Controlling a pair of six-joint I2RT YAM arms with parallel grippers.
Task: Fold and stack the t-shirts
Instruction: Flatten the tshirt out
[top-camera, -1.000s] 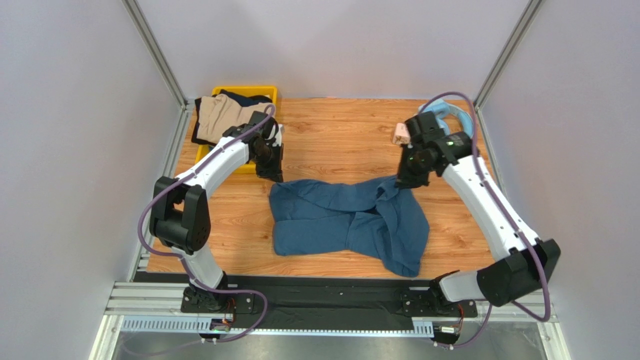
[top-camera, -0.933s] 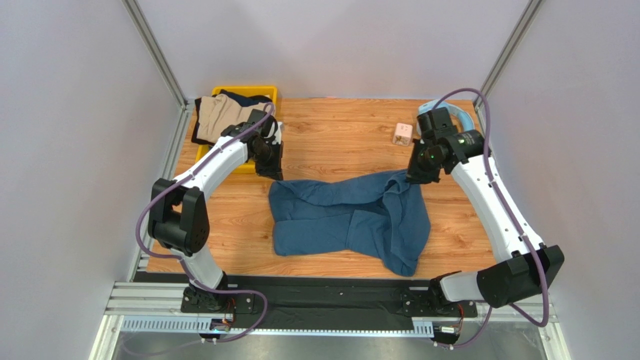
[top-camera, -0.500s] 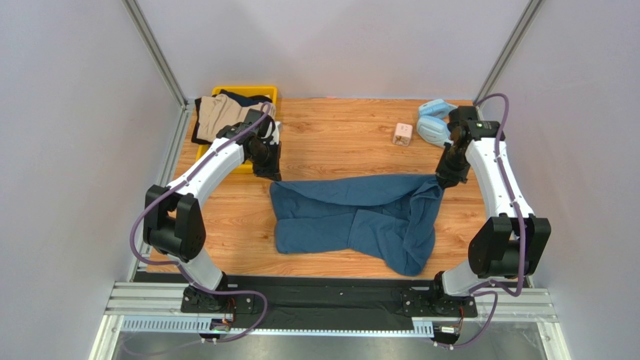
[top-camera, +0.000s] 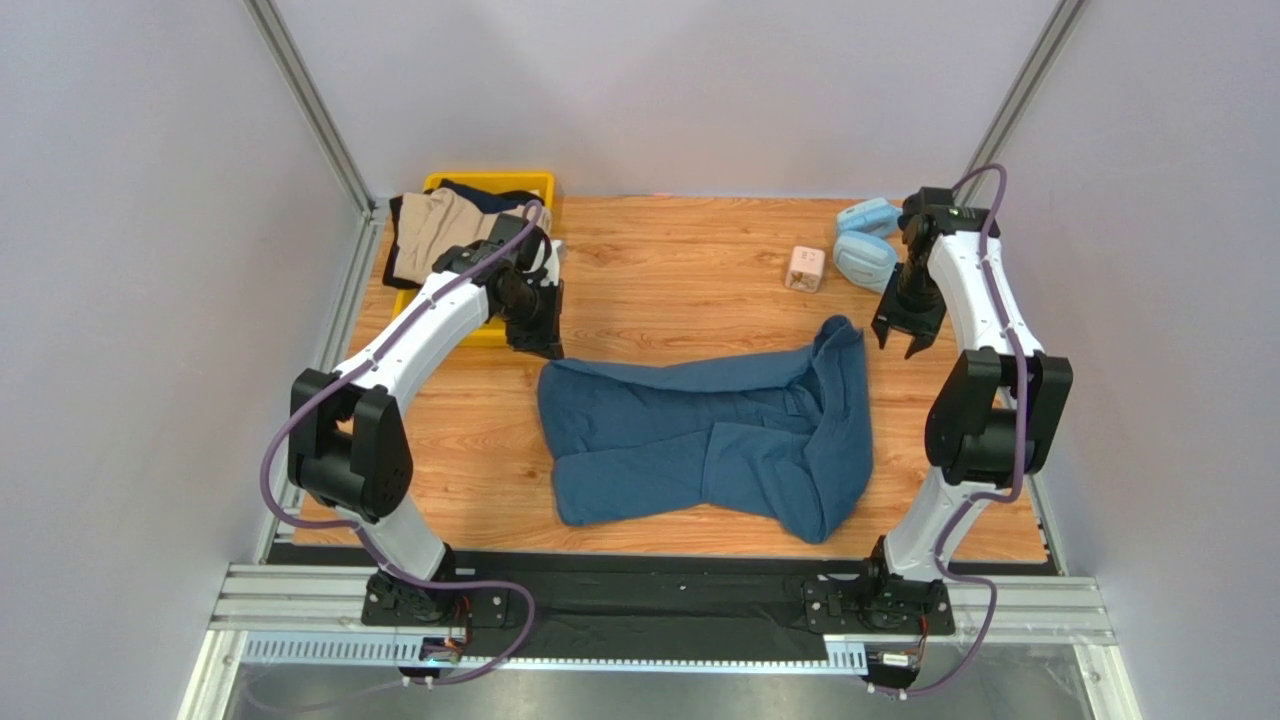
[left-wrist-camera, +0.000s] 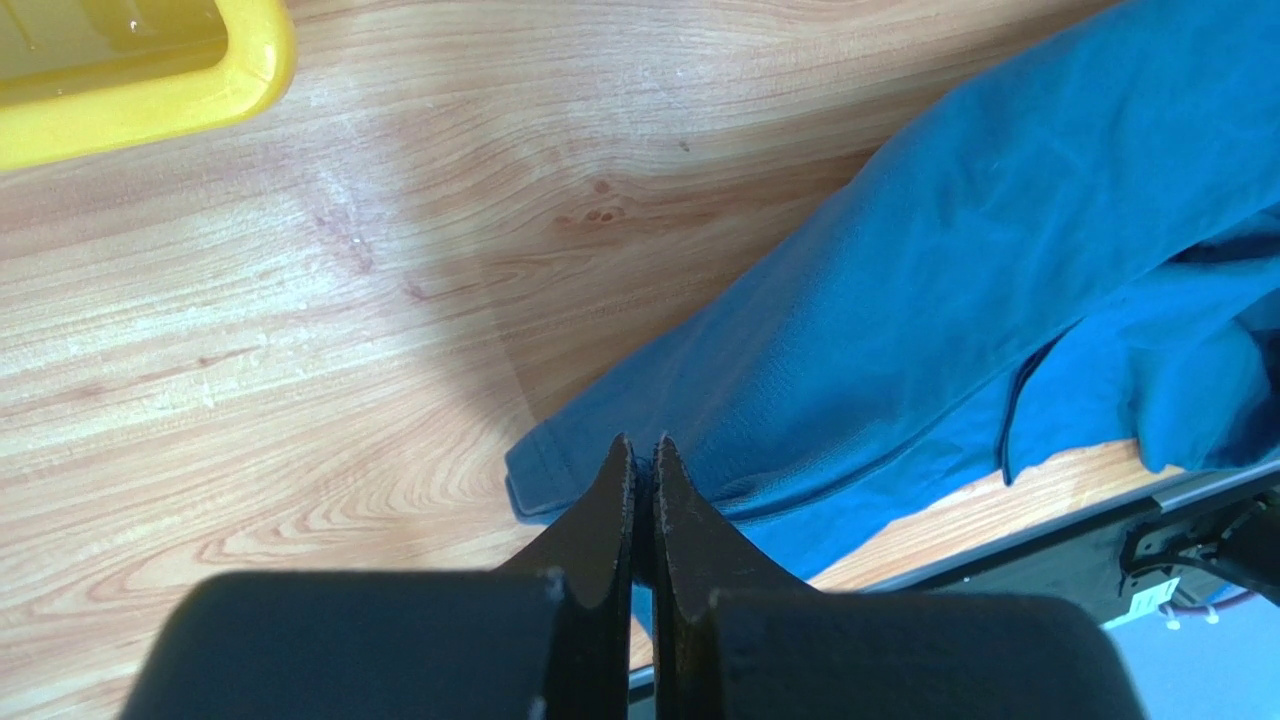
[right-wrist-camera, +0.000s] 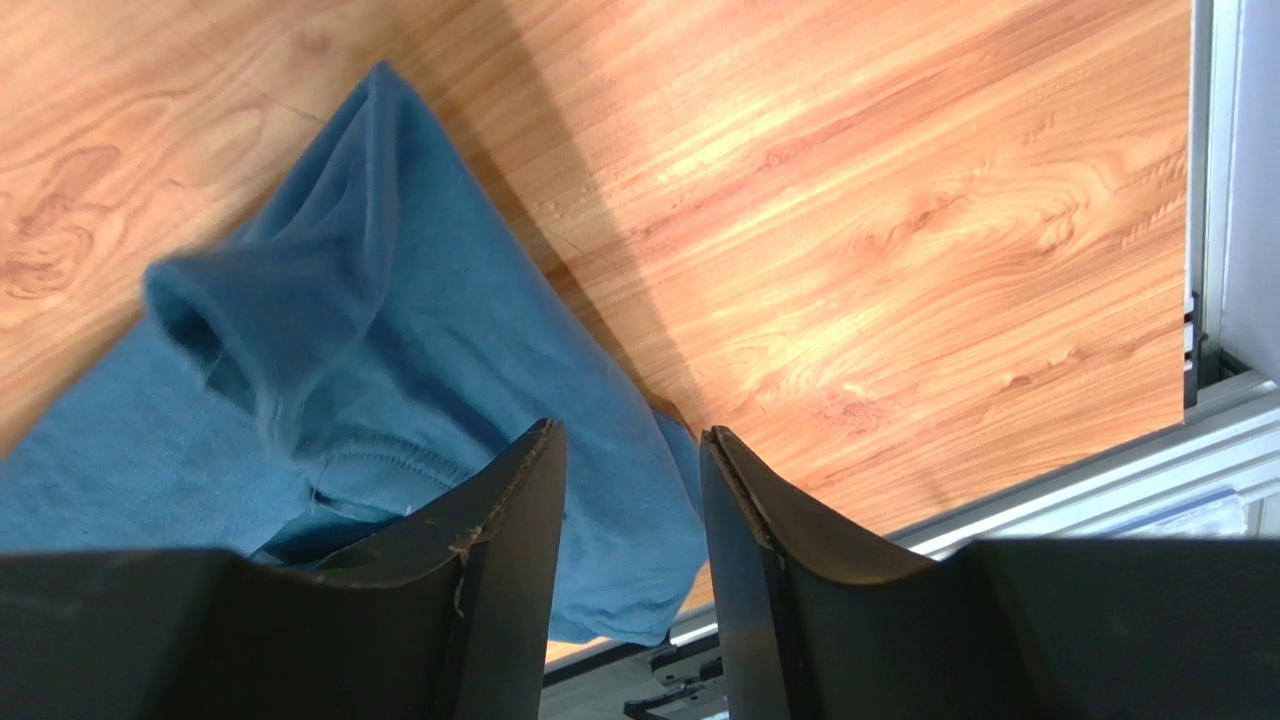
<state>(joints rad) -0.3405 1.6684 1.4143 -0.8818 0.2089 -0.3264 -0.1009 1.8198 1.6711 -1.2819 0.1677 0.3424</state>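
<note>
Poses differ between the two arms. From its base at the near edge, the left arm (top-camera: 436, 323) climbs to a raised elbow, then runs its white forearm diagonally toward the far left of the wooden table (top-camera: 676, 270). Its wrist tips downward beside the yellow plastic bin (top-camera: 526, 182). The left claw (left-wrist-camera: 639, 446) is pressed fully together, its tips meeting right at the far-left corner of the large dark teal-blue short-sleeved t-shirt (top-camera: 706, 428). I cannot tell whether any cloth is actually pinched between them.

The right arm (top-camera: 977, 300) stands much more upright. Its elbow sits over the table's right edge, the forearm reaches toward the far right corner, and the wrist bends back so the claw points down. The right claw (right-wrist-camera: 631, 435) is spread apart and holds nothing. It hangs just beside the shirt's far-right corner, which stands up in a small fold, and the wrist view shows cloth and bare wood below the fingers.

The teal-blue shirt lies mid-table, stretched left to right and rumpled, with its right part doubled over and trailing toward the near edge. A bunched tan garment (top-camera: 436, 225) and a dark navy garment (top-camera: 484, 195) sit in and over the yellow bin. Light-blue headphones (top-camera: 864, 248) and a small pinkish block (top-camera: 807, 267) rest at the far right, well apart from the shirt.
</note>
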